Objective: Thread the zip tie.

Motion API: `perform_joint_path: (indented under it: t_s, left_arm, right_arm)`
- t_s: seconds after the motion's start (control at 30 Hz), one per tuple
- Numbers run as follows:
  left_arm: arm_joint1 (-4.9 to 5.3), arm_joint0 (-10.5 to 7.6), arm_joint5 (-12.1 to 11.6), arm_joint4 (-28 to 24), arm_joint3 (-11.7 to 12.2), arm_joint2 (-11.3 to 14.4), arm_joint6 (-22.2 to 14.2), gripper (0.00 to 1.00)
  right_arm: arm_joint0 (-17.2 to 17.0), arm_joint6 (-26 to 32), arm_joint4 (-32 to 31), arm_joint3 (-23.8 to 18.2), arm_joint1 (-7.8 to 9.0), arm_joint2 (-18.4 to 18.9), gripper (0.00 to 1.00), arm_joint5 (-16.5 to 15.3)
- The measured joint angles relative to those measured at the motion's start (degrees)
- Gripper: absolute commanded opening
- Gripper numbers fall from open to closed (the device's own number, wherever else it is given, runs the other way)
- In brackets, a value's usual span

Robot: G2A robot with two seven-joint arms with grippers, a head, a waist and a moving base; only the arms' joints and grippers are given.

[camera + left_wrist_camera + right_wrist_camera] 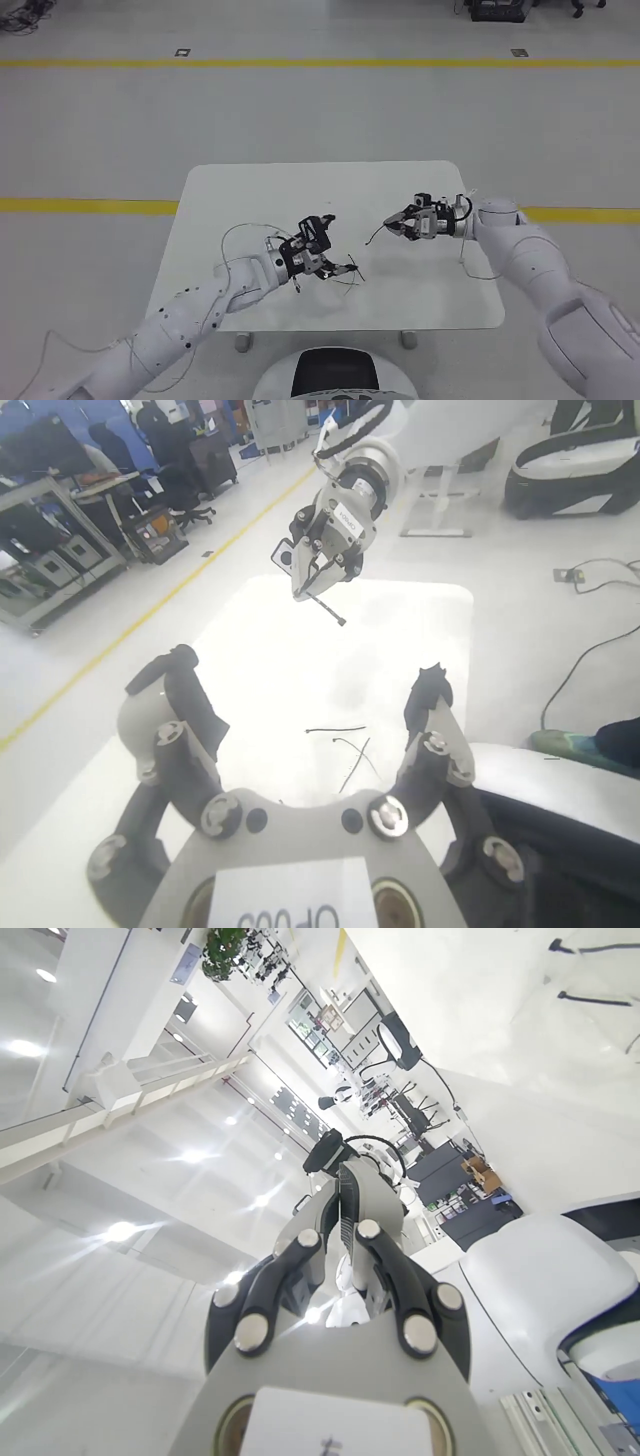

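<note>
Zip tie (328, 611) apparently between right tool (303, 593) tips

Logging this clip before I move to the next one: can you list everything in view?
table: one, white, middle of the top view.
held zip tie: one, black, in the air above the table.
loose zip ties: three as far as I can tell, black, lying crossed on the table.
floor lines: two, yellow, across the floor.
left pincer: one, black and grey, open and empty, by the loose zip ties.
right pincer: one, pale grey, shut on the held zip tie.
</note>
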Motion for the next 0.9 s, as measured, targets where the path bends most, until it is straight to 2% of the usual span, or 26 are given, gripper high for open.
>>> perform_joint_path:
  t_s: [0.1, 0.37, 0.43, 0.53, 0.73, 0.8, 0.9]
  left_arm:
    - [-0.13, -0.04, -0.1, 3.2, -0.5, 0.6, 0.7, 1.00]
    - [-0.17, -0.02, 0.0, 3.4, -0.5, 0.7, 0.7, 1.00]
    - [-0.28, -0.31, 0.1, 5.0, -0.6, 0.9, 0.4, 1.00]
    - [-0.53, -1.00, 1.7, 9.6, -1.5, 1.5, -1.3, 1.00]
    - [-1.34, -1.49, 5.5, 15.9, -2.1, 2.8, -1.9, 1.00]
    - [-1.46, -1.31, 7.1, 16.6, -2.0, 2.9, -1.9, 1.00]
    - [-1.45, -1.29, 7.0, 16.5, -2.0, 2.8, -1.9, 1.00]
  right_arm:
    - [1.9, -0.1, 2.2, 1.8, -0.47, -3.9, 0.00, 0.0]
    - [2.0, -0.1, 2.2, 1.9, -0.48, -4.1, 0.00, 0.0]
    - [1.2, -1.4, 2.4, 0.9, -0.47, -3.7, 0.00, -0.4]
    - [0.3, -2.8, 1.7, -1.2, -0.18, -3.2, 0.00, 0.0]
    - [-0.6, -2.8, 1.0, -4.0, 0.47, -2.5, 0.00, 0.0]
    - [-0.7, -2.7, 1.2, -4.1, 0.56, -2.3, 0.00, 0.0]
    - [-0.7, -2.7, 1.2, -4.1, 0.55, -2.3, 0.00, 0.0]
